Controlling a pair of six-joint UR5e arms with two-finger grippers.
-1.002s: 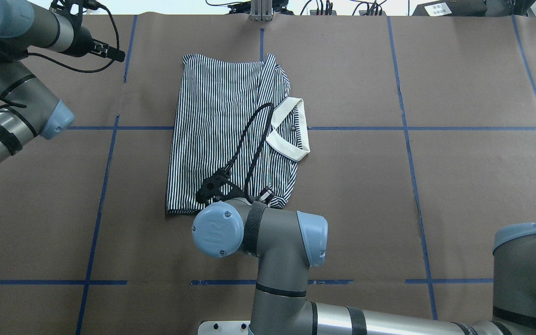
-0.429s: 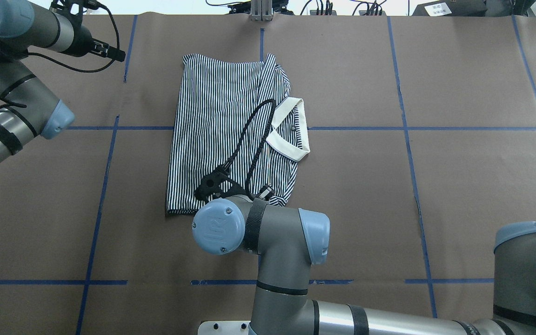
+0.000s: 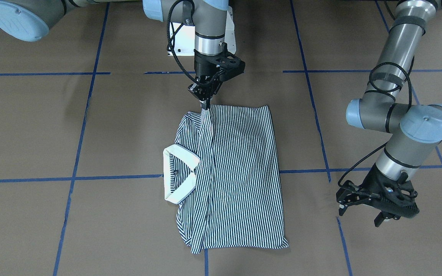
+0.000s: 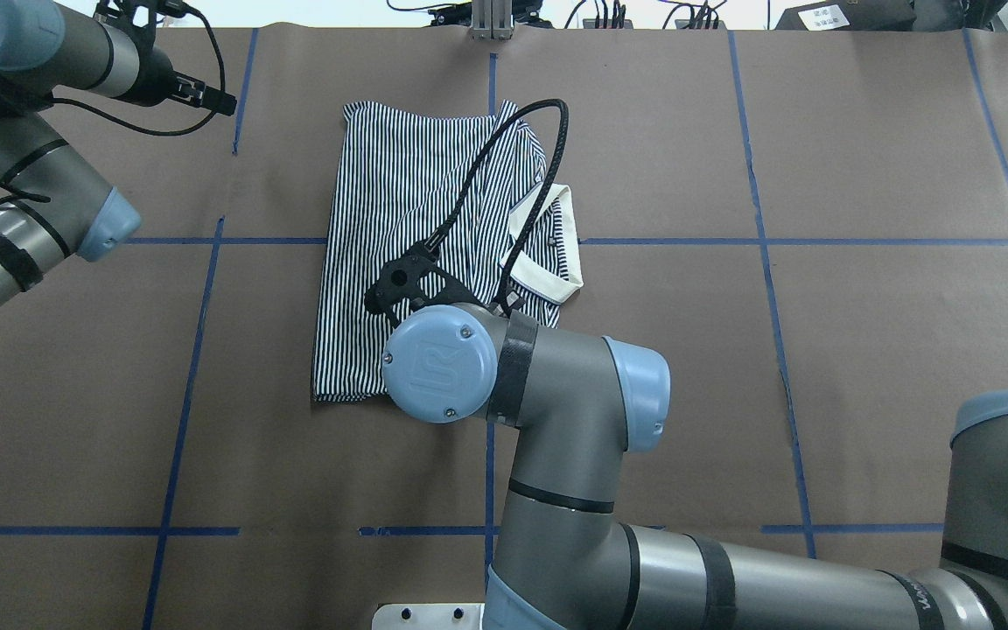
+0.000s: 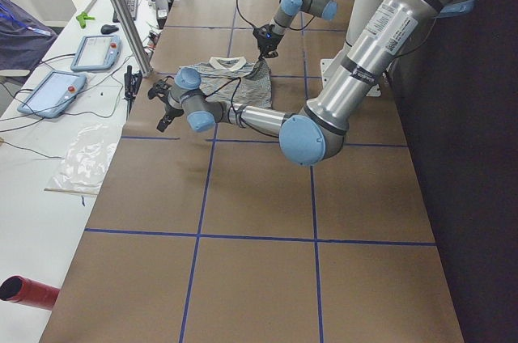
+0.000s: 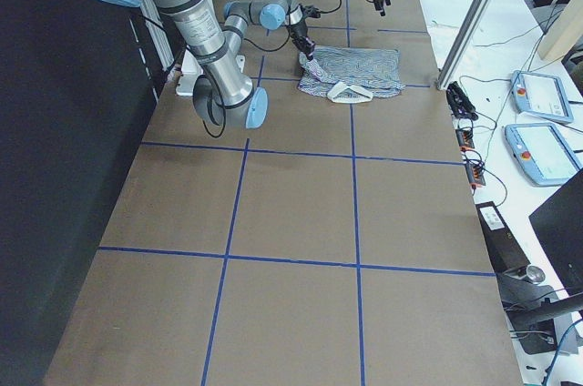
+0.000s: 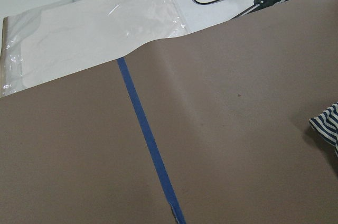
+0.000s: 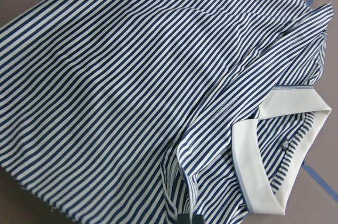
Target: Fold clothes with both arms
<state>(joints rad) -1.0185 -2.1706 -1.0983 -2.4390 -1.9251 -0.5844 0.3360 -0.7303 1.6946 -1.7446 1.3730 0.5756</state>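
- The right gripper [image 3: 206, 104] stands over the shirt's edge closest to the robot. Its jaws are clenched on a pinch of striped cloth, drawn up into a small peak.
- The shirt [image 3: 244, 172] lies folded in a rough rectangle in the middle of the table [image 3: 90, 134], with its cream collar [image 3: 175, 174] toward the robot's right.
- The left gripper [image 3: 359, 215] hangs above a bare part of the table, well apart from the shirt on the robot's left. It is about level with the shirt's far edge, jaws spread and holding nothing.

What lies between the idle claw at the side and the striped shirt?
Only bare brown table cover crossed by a blue tape line; the front-facing view shows it between left gripper and shirt.
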